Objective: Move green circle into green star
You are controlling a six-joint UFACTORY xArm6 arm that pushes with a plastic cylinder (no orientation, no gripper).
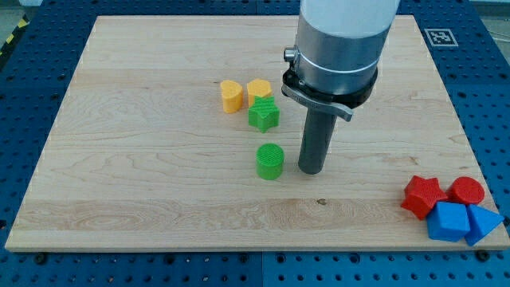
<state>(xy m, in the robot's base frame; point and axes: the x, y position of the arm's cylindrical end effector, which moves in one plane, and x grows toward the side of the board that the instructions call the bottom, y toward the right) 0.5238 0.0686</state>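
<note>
The arm is entering from the view's top, right of centre, as a broad pale cylindrical housing [348, 24] that is narrowing into a grey collar ringed by a dark clamp [323, 89]. Below the clamp, a straight dark rod [316, 135] is hanging upright. My tip [311, 171] is resting at bench level, directly beneath the housing. The arm's upper links are lying outside the view.

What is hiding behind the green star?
Two yellow blocks sit just behind the green star, toward the view's top. The right one's lower part is covered by the star.
</note>
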